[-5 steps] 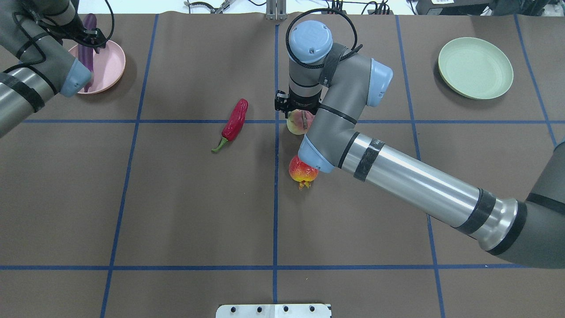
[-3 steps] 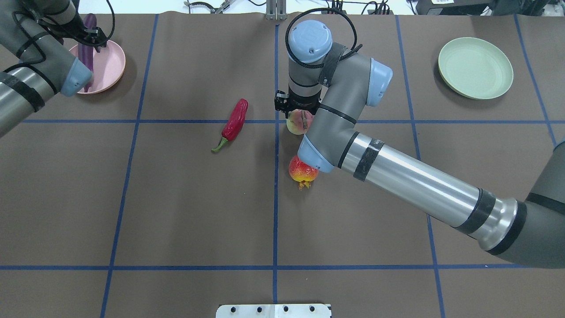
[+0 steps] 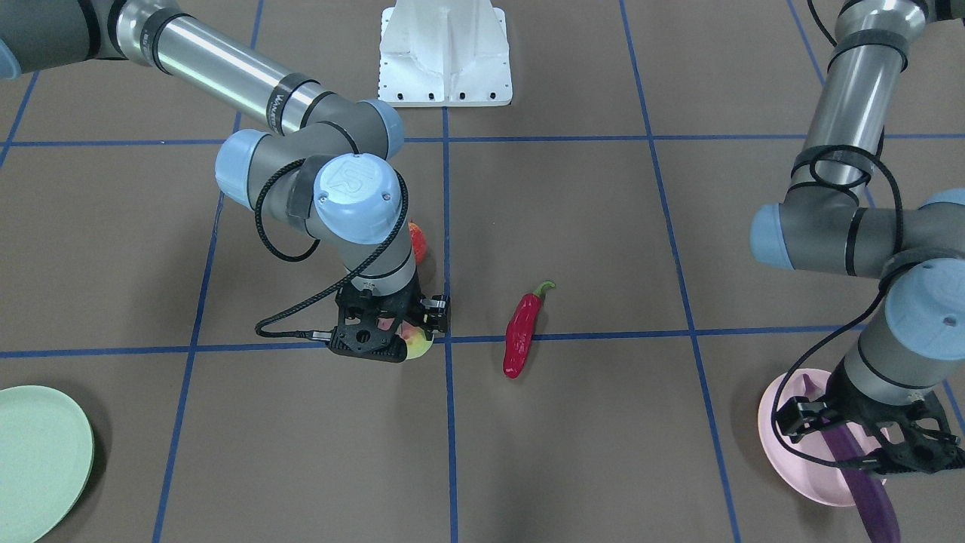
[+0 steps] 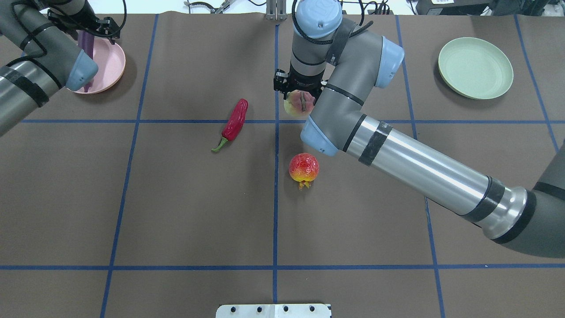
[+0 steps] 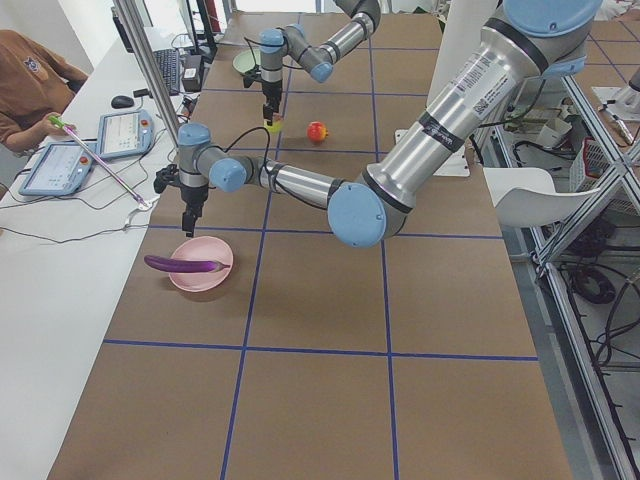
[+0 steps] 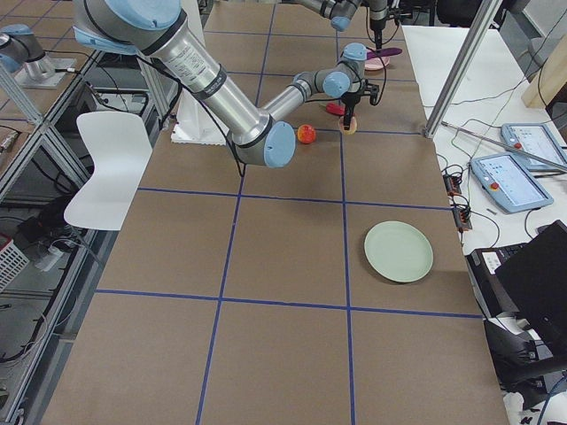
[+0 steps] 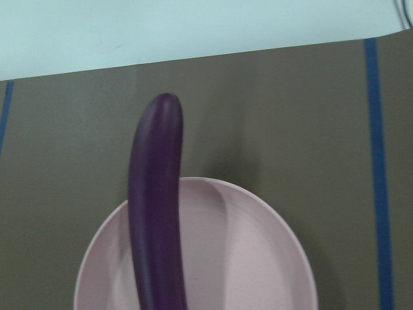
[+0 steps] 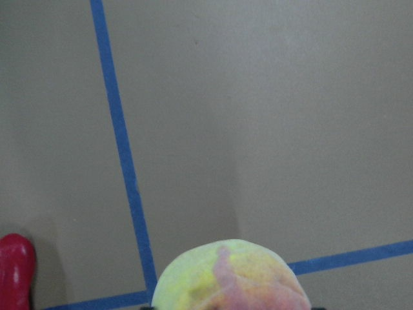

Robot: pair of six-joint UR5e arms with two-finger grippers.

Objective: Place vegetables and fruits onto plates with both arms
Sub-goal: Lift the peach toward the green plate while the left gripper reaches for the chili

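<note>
One peach (image 4: 296, 107) sits clamped in the right claw (image 4: 301, 102), near the red chili (image 4: 235, 120).

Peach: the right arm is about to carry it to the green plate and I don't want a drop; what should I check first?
1. Peach clamped in right gripper: ok.
2. Grip firm enough for carrying: cannot tell.
3. Green plate bare: ok.
4. Nothing lying between peach and green plate: ok.
5. Red-orange fruit apart from right arm: ok.
6. Eggplant on pink plate, left gripper off it: ok.
</note>
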